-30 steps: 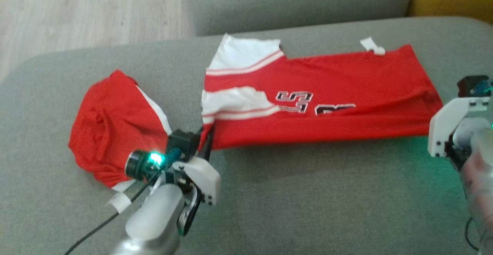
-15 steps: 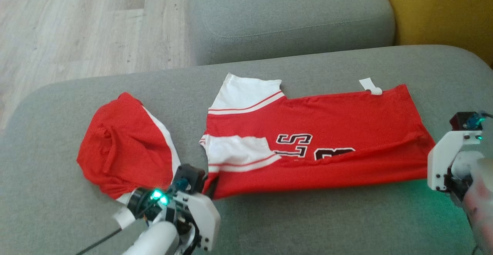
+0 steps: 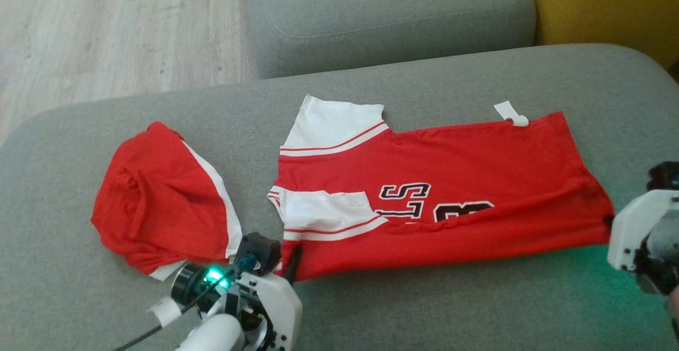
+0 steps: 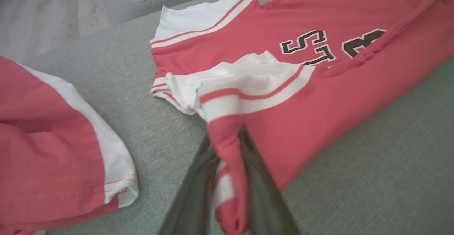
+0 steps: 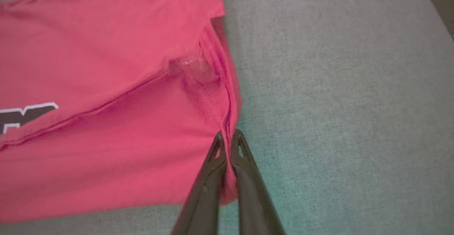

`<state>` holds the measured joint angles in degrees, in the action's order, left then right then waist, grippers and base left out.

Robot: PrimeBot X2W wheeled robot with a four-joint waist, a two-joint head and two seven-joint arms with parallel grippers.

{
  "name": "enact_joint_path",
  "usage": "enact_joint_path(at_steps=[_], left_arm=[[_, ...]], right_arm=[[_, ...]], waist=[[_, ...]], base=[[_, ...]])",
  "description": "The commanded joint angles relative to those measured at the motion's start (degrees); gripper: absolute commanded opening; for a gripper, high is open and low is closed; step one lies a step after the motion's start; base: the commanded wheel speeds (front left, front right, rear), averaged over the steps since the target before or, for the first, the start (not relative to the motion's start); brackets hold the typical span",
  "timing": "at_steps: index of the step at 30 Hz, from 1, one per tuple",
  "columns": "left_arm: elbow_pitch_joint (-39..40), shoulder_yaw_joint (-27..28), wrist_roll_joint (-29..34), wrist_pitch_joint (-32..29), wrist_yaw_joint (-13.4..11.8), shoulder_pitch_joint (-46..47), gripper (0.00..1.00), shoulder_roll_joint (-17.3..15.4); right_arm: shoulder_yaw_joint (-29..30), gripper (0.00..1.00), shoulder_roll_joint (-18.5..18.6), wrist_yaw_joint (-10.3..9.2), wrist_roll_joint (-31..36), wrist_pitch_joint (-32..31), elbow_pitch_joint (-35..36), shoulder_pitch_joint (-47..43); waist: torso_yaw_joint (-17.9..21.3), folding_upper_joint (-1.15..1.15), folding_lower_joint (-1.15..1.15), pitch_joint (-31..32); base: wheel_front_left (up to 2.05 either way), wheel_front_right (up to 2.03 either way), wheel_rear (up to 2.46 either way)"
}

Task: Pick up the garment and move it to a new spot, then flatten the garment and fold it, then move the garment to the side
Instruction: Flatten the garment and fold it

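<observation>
the view and both end effectors have moved since a moment ago; the red jersey (image 3: 451, 181) still lies spread across the grey sofa cushion (image 3: 424, 298). left end effector (image 4: 228, 178), reaching in low from the near side, is clamped on its sleeve-side corner; right end effector (image 5: 227, 146) pinches the hem corner. second red garment (image 3: 154, 197) lies near, leftward.

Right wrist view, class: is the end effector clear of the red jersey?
No, the right end effector grips the red jersey at its hem.
</observation>
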<state>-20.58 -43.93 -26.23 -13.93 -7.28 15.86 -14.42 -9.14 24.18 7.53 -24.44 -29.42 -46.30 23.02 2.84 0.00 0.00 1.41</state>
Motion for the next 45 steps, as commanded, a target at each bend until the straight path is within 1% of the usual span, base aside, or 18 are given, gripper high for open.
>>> enact_joint_path(at_steps=[1,2,5,9,13,14,17,22,26,28,30,33,35,36,37,38,41,45], left_arm=[[1.3,2.5,0.3,0.7,-0.7,2.7,0.85,-1.3],[1.1,2.5,0.4,1.1,-0.8,2.8,1.00,-1.1],[0.9,3.1,0.4,2.8,-1.6,3.0,1.00,-0.8],[1.0,4.9,0.5,7.2,-3.1,3.7,1.00,-0.2],[2.5,8.0,0.6,16.1,-4.6,5.0,1.00,0.9],[3.0,8.8,0.3,18.6,-4.6,5.2,1.00,1.3],[3.9,11.7,-0.6,25.6,-4.9,5.6,1.00,2.4],[5.4,13.3,0.3,28.6,-2.6,7.0,1.00,3.2],[5.3,13.8,1.5,28.8,0.0,10.6,1.00,2.3],[4.5,13.6,2.0,28.0,2.0,14.1,1.00,1.0],[3.2,13.4,2.2,25.4,4.2,18.6,1.00,-0.4],[-0.7,11.6,2.9,18.3,8.9,26.1,1.00,-3.1],[-4.3,10.9,2.7,13.4,11.1,30.6,1.00,-4.5],[-8.2,10.7,1.8,9.5,12.5,34.5,1.00,-5.4],[-10.3,10.2,1.5,7.3,13.1,36.2,1.00,-5.9],[-10.3,10.2,1.5,7.3,13.1,36.2,1.00,-5.9],[-16.4,9.0,0.7,2.1,14.1,40.4,1.00,-7.8],[-23.0,7.4,-0.8,-2.8,14.6,44.5,1.00,-9.8]], right_arm=[[0.6,1.00,1.9,-0.04,-0.7,0.9,2.6,0.5],[2.1,1.00,1.7,-0.04,-1.0,1.7,4.1,0.0],[6.8,1.00,0.3,-0.04,-0.9,5.0,9.1,-1.5],[12.5,1.00,-3.7,-0.04,-0.3,11.4,18.1,-3.4],[14.0,1.00,-8.5,-0.04,-0.3,19.6,29.6,-6.4],[13.8,1.00,-9.5,-0.04,0.0,21.6,32.2,-7.4],[13.8,1.00,-11.4,-0.04,3.4,27.8,37.9,-10.6],[13.7,1.00,-15.0,-0.04,6.8,35.0,42.0,-13.3],[13.6,1.00,-16.3,-0.04,7.7,36.3,42.8,-12.9],[13.5,1.00,-16.6,-0.04,8.1,36.5,43.0,-12.1],[13.4,1.00,-17.0,-0.04,8.3,36.6,43.2,-11.2],[13.1,1.00,-17.7,-0.04,8.7,37.0,43.2,-9.5],[12.2,1.00,-18.1,-0.04,8.7,37.4,43.3,-8.3],[11.1,1.00,-18.6,-0.04,8.6,37.8,43.2,-7.0],[10.6,1.00,-18.8,-0.04,8.6,38.0,43.2,-6.4],[10.6,1.00,-18.8,-0.04,8.6,38.0,43.2,-6.4],[8.9,1.00,-19.4,-0.04,8.4,38.6,43.0,-4.7],[6.6,1.00,-20.1,-0.04,8.1,39.1,43.1,-2.8]], waist=[[0.0,0.00,0.00,-0.3],[0.0,0.00,0.00,-0.5],[0.1,0.00,0.00,-0.9],[0.1,0.00,0.00,-1.4],[0.2,0.00,0.00,-2.5],[0.3,0.00,0.00,-2.8],[0.6,0.00,0.00,-4.1],[1.7,0.00,0.00,-6.5],[3.0,0.00,0.00,-8.9],[3.9,0.00,0.00,-10.4],[4.8,0.00,0.00,-12.0],[6.5,0.00,0.00,-14.3],[8.0,0.00,0.00,-15.8],[9.7,0.00,0.00,-17.3],[10.4,0.00,0.00,-18.0],[10.4,0.00,0.00,-18.0],[12.9,0.00,0.00,-20.0],[15.8,0.00,0.00,-22.4]], base=[[0.00,0.00,0.00],[0.00,0.00,0.00],[0.00,0.00,0.00],[0.00,0.00,0.00],[0.00,0.00,0.00],[0.00,0.00,0.00],[0.00,0.00,0.00],[0.00,0.00,0.00],[0.00,0.00,0.00],[0.00,0.00,0.00],[0.00,0.00,0.00],[0.00,0.00,0.00],[0.00,0.00,0.00],[0.00,0.00,0.00],[0.00,0.00,0.00],[0.00,0.00,0.00],[0.00,0.00,0.00],[0.00,0.00,0.00]])
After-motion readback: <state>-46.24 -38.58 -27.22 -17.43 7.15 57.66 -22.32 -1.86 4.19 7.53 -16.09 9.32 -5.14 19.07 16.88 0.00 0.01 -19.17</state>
